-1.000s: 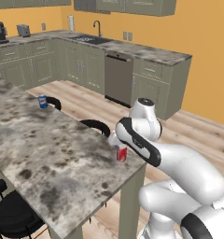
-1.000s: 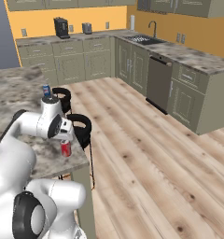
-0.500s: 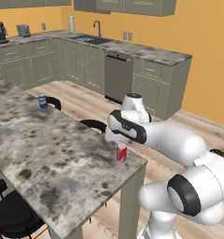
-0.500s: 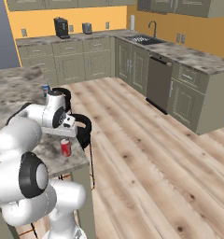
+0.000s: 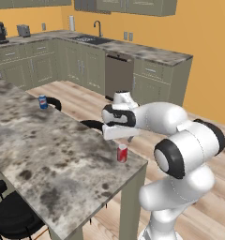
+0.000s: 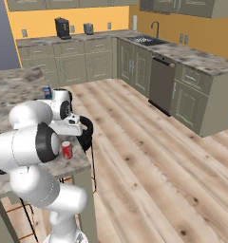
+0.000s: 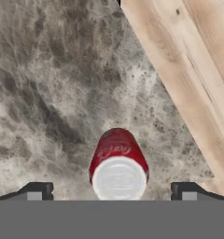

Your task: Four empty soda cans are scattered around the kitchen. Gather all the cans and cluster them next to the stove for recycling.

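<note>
Island counter (image 5: 48,154): you see a mottled grey-brown stone top running across the foreground.
Stools: you have one black stool (image 5: 13,216) at the near side of the island and two more black stools (image 5: 93,124) at its far side.
Dishwasher (image 5: 118,76): you find it set into the cabinet run below the back counter.
Sink faucet (image 5: 99,26): it stands on the back counter.
Coffee machine (image 6: 62,28): you see it dark, against the orange wall, with a toaster (image 6: 88,28) just beside it.

A mottled stone desk (image 5: 48,159) carries a red soda can (image 5: 122,153) upright near its right corner and a blue soda can (image 5: 43,101) far back, well apart.
</note>
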{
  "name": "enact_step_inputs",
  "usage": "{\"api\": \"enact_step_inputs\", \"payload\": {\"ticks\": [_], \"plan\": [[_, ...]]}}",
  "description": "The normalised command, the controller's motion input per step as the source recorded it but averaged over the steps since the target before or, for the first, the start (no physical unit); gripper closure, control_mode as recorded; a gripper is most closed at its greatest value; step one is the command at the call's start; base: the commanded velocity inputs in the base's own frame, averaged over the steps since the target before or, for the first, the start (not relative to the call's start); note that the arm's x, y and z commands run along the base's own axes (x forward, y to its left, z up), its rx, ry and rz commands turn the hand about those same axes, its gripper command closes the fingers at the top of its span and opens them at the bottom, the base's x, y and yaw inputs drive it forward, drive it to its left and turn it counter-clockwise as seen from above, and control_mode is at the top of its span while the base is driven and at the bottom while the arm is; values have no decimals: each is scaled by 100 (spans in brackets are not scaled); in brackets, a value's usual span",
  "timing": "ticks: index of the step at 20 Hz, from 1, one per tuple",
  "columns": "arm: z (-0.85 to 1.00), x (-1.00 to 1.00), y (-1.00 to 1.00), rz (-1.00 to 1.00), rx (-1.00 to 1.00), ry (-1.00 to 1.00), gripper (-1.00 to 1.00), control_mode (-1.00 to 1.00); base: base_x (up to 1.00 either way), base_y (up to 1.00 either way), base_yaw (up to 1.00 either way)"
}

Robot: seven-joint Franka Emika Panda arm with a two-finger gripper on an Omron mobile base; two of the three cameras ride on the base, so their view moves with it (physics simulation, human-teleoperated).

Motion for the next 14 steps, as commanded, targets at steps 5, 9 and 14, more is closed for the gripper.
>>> {"api": "enact_step_inputs", "payload": {"ticks": [5,9,14], "plan": [[-26,11,0,0,-11,10,-100,-100,0,0,0],[-21,4,4,0,-6,4,-100,-100,0,0,0],[-18,-2,0,-2,-3,1,-100,-100,0,0,0]]}}
